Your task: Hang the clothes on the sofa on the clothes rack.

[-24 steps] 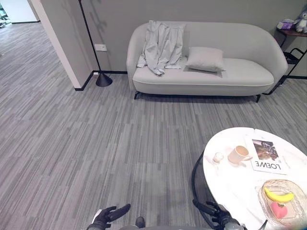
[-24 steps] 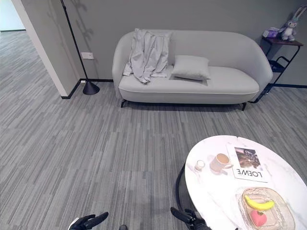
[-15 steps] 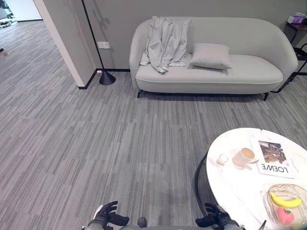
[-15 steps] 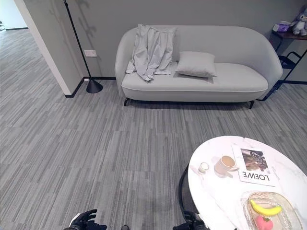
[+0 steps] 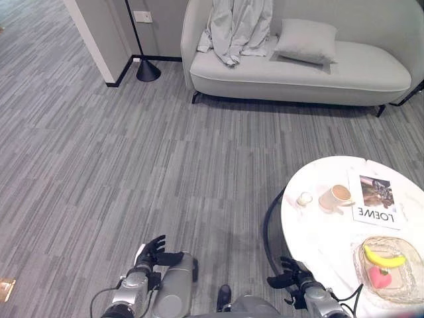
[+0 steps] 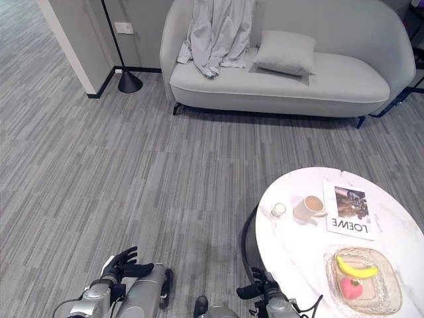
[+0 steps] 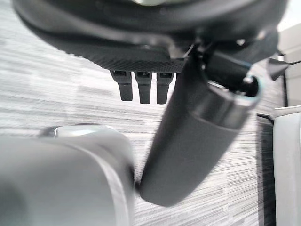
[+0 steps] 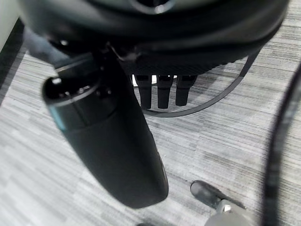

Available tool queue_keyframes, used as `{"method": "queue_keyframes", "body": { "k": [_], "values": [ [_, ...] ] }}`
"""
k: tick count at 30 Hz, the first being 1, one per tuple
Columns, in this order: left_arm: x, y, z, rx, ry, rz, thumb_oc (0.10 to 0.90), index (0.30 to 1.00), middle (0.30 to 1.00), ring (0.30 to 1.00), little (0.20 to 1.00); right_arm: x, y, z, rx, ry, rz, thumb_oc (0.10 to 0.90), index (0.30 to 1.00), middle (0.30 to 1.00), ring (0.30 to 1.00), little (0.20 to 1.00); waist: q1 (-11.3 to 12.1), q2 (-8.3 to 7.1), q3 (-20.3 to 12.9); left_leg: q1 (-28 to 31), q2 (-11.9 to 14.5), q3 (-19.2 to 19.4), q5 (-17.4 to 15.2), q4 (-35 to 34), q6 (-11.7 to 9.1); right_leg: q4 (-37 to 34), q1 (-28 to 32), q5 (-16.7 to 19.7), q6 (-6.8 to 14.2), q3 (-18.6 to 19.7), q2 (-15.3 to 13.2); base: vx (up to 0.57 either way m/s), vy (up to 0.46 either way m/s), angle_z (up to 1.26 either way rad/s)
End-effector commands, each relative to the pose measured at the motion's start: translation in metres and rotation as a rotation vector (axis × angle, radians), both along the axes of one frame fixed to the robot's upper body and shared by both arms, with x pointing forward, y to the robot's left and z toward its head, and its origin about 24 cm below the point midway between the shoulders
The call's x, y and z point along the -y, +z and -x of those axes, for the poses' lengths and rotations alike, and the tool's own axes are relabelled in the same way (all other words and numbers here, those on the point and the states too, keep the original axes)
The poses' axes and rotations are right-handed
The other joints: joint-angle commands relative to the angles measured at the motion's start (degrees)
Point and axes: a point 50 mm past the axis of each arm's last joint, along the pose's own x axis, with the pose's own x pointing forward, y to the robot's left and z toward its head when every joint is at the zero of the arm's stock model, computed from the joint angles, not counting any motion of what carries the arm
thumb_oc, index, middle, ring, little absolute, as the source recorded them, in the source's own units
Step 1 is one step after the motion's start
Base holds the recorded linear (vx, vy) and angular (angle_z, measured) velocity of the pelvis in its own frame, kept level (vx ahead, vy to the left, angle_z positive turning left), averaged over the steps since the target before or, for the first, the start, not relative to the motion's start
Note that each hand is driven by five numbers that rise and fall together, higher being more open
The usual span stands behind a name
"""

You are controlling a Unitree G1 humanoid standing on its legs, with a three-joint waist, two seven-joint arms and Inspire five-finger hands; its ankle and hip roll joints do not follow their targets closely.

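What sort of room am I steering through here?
Probably a living room or lounge mock-up: a grey sofa with a cushion and clothes draped over its back, a floor lamp by the wall, and a round white table holding a cup and magazine.

1. Light grey garment (image 5: 237, 26) on the sofa (image 5: 298, 73): its upper part is cut off by the top edge.
2. Sofa: backrest top and far right end are cut off.
3. Floor lamp (image 5: 140, 40): pole top is cut off.
4. Glass dish (image 5: 391, 270): pink item inside is heart-shaped.
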Motion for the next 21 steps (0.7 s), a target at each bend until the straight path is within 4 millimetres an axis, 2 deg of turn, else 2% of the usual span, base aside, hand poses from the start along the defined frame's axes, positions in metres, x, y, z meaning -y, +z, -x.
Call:
{"method": "queue_keyframes", "body": {
  "k": [1,2,3,4,5,6,8,9,10,11,12,13,14,15,16,18,19,21],
  "values": [
    [-0.001,0.012,-0.012,0.089,-0.027,-0.035,0.800,0.900,0.900,0.900,0.900,0.008,0.023,-0.028,0.167,0.002,0.021,0.800,0.900,0.900,0.900,0.900,2.4,-1.26,-2.5,5.5,3.5,0.2,2.0,-15.7,-1.5,-6.3,5.5,0.5,7.8,-1.2,-5.2,0.38,0.226,-0.44],
    [-0.002,0.015,-0.015,0.102,-0.017,-0.031,0.800,0.900,0.900,0.900,0.900,0.008,0.025,-0.031,0.177,0.010,0.025,0.800,0.900,0.900,0.900,0.900,2.7,-1.02,-2.8,4.9,4.4,0.0,2.7,-19.9,-2.1,-6.3,6.0,-0.1,8.2,-1.0,-5.3,0.54,0.368,-0.58],
    [-0.003,0.013,-0.011,0.098,0.015,-0.018,0.800,0.900,0.900,0.900,0.900,0.003,0.026,-0.033,0.195,0.024,0.010,0.800,0.900,0.900,0.900,0.900,2.8,-0.47,-4.5,6.4,6.7,3.8,5.3,-23.2,-3.4,-6.3,7.9,-1.2,10.3,-0.5,-6.1,0.93,0.644,-0.85],
    [-0.004,0.011,-0.007,0.091,0.025,-0.016,0.800,0.900,0.900,0.900,0.900,-0.002,0.025,-0.030,0.204,0.012,-0.017,0.800,0.900,0.900,0.900,0.900,3.0,-1.28,-6.3,7.9,4.7,4.1,7.6,-23.2,-2.7,-6.3,8.8,0.0,11.8,0.1,-8.7,1.14,0.771,-0.84],
    [-0.009,0.011,-0.005,0.085,0.034,-0.020,0.800,0.900,0.900,0.900,0.900,-0.007,0.020,-0.023,0.181,0.011,-0.045,0.800,0.900,0.900,0.900,0.900,3.1,-2.72,-7.0,10.1,2.4,4.0,6.3,-23.2,-1.4,-1.1,7.7,1.8,12.5,0.8,-11.5,0.71,0.470,-0.78],
    [-0.009,0.011,-0.005,0.085,0.034,-0.020,0.800,0.900,0.900,0.900,0.900,-0.007,0.020,-0.023,0.181,0.011,-0.044,0.800,0.900,0.900,0.900,0.900,3.1,-2.65,-7.1,10.0,2.5,4.0,6.4,-23.2,-1.4,-1.1,7.5,1.8,12.5,0.9,-11.5,0.47,0.305,-0.32],
    [-0.012,0.014,-0.006,0.093,0.015,-0.029,0.800,0.900,0.900,0.900,0.900,-0.010,0.019,-0.021,0.168,0.041,-0.042,0.800,0.900,0.900,0.900,0.900,3.7,-3.82,-7.0,12.2,-0.3,4.0,4.6,-23.2,1.0,9.3,4.3,7.0,13.5,0.2,-14.3,0.32,0.263,0.10],
    [-0.014,0.016,-0.008,0.104,0.007,-0.031,0.800,0.900,0.900,0.900,0.900,-0.010,0.019,-0.023,0.170,0.047,-0.038,0.800,0.900,0.900,0.900,0.900,3.7,-4.14,-6.4,13.6,-1.6,4.4,3.2,-23.2,2.3,15.5,1.3,11.4,13.5,0.0,-16.1,0.33,0.347,0.16],
    [-0.017,0.018,-0.009,0.106,0.012,-0.038,0.800,0.900,0.900,0.900,0.900,-0.010,0.021,-0.025,0.179,0.042,-0.038,0.800,0.900,0.900,0.900,0.900,3.4,-4.10,-5.8,15.4,-2.6,4.8,1.7,-23.2,3.5,21.3,-1.3,15.5,13.2,-0.5,-18.0,0.45,0.476,0.27],
    [-0.022,0.021,-0.012,0.113,0.018,-0.055,0.800,0.900,0.900,0.900,0.900,-0.010,0.021,-0.027,0.186,0.019,-0.046,0.800,0.900,0.900,0.900,0.900,2.4,-3.56,-4.6,18.3,-3.7,5.3,-1.4,-23.2,4.9,28.8,-6.1,19.6,12.8,-2.8,-20.8,0.33,0.356,0.50],
    [-0.022,0.021,-0.012,0.113,0.018,-0.056,0.800,0.900,0.900,0.900,0.900,-0.010,0.021,-0.027,0.186,0.020,-0.046,0.800,0.900,0.900,0.900,0.900,2.4,-3.61,-4.5,18.3,-3.8,5.3,-1.4,-23.2,4.9,28.8,-6.2,19.6,12.9,-2.7,-20.9,0.62,0.390,0.65],
    [-0.025,0.022,-0.013,0.121,0.032,-0.059,0.800,0.900,0.900,0.900,0.900,-0.006,0.020,-0.022,0.173,-0.013,-0.049,0.800,0.900,0.900,0.900,0.900,0.4,-1.61,-3.4,22.6,-3.8,5.2,-4.4,-23.2,5.1,26.7,-11.7,15.8,12.1,-6.9,-20.7,0.52,0.185,0.46],
    [-0.025,0.023,-0.014,0.124,0.038,-0.055,0.800,0.900,0.900,0.900,0.900,-0.004,0.019,-0.021,0.173,-0.022,-0.046,0.800,0.900,0.900,0.900,0.900,-0.2,-1.21,-3.1,23.7,-3.9,5.4,-5.2,-23.2,5.1,23.5,-12.8,14.9,12.1,-7.7,-19.7,0.66,0.191,0.30],
    [-0.026,0.023,-0.014,0.128,0.050,-0.050,0.800,0.900,0.900,0.900,0.900,-0.002,0.019,-0.020,0.167,-0.035,-0.043,0.800,0.900,0.900,0.900,0.900,-1.1,-0.93,-2.8,25.4,-4.2,5.2,-6.7,-23.2,4.9,19.1,-15.0,13.6,11.8,-8.0,-17.3,0.57,0.013,0.35],
    [-0.026,0.023,-0.013,0.131,0.061,-0.042,0.800,0.900,0.900,0.900,0.900,0.003,0.018,-0.019,0.162,-0.068,-0.041,0.800,0.900,0.900,0.900,0.900,-2.3,-1.09,-2.4,28.4,-5.1,4.5,-9.2,-23.2,4.3,7.4,-17.0,13.7,12.7,-6.7,-13.0,0.63,0.000,0.43],
    [-0.027,0.021,-0.011,0.125,0.073,-0.035,0.800,0.900,0.900,0.900,0.900,0.008,0.014,-0.011,0.137,-0.108,-0.038,0.800,0.900,0.900,0.900,0.900,-3.8,-1.72,-2.4,31.4,-6.1,3.3,-12.0,-23.2,3.5,-3.0,-19.0,16.3,14.5,-5.7,-9.8,0.67,-0.028,0.29],
    [-0.027,0.020,-0.009,0.120,0.065,-0.039,0.800,0.900,0.900,0.900,0.900,0.013,0.011,-0.004,0.120,-0.138,-0.035,0.800,0.900,0.900,0.900,0.900,-4.7,-2.11,-2.6,33.8,-6.3,2.8,-14.4,-23.2,2.8,-6.3,-22.9,18.2,16.0,-6.9,-9.3,0.50,-0.043,0.27],
    [-0.023,0.020,-0.009,0.126,0.051,-0.029,0.800,0.900,0.900,0.900,0.900,0.015,0.009,0.001,0.102,-0.141,-0.033,0.800,0.900,0.900,0.900,0.900,-5.1,-1.95,-2.7,34.0,-6.0,2.2,-14.4,-23.2,2.2,-6.3,-24.0,17.7,16.8,-8.2,-9.6,0.40,-0.057,0.71]
  ]
}}
